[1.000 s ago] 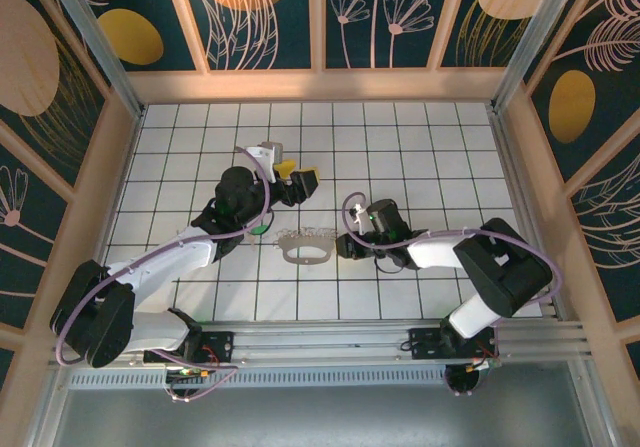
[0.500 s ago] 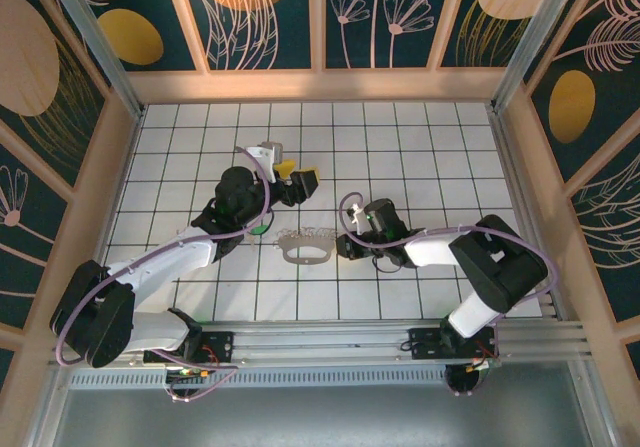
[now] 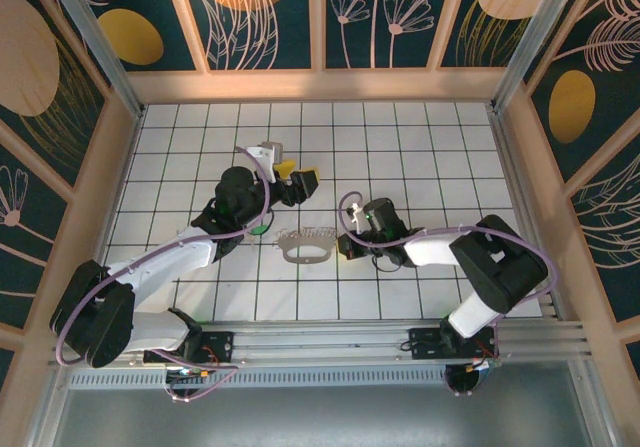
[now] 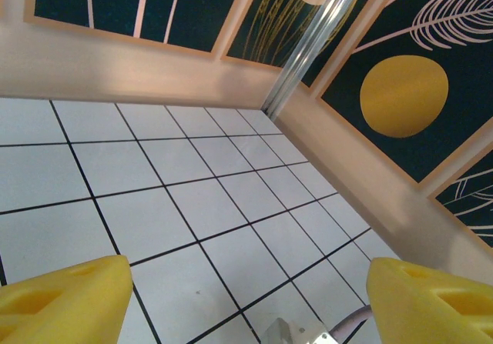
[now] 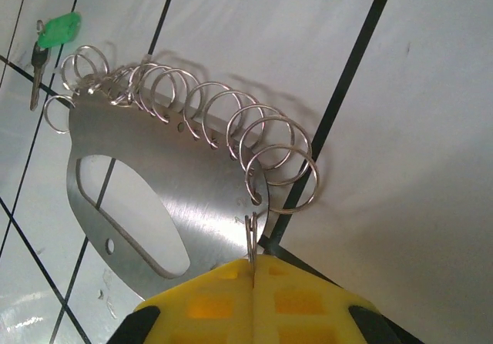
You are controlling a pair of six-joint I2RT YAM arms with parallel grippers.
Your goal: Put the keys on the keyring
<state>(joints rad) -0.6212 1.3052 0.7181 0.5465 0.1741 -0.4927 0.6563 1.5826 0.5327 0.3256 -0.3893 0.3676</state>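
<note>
The keyring (image 3: 307, 252) lies mid-floor; in the right wrist view it is a flat silvery plate (image 5: 185, 198) with an oval cut-out and several wire rings (image 5: 231, 128) along one edge. My right gripper (image 5: 253, 261) is shut on one thin ring standing edge-on at the plate's rim; from above it sits at the keyring's right end (image 3: 345, 247). A small key with a green head (image 5: 58, 30) lies past the far end of the rings, and shows as a green spot by the left arm (image 3: 260, 229). My left gripper (image 3: 297, 175) hangs open and empty over bare tiles, yellow fingers (image 4: 62, 298) wide apart.
Wooden walls with dark flower panels close in the tiled floor (image 3: 400, 137) on three sides. An aluminium post (image 4: 316, 44) stands in the far corner. A metal rail (image 3: 330, 339) carrying both arm bases runs along the near edge.
My right gripper's jaws have closed onto the ring and the wrist has crept slightly left toward the keyring. The left arm has not moved.
</note>
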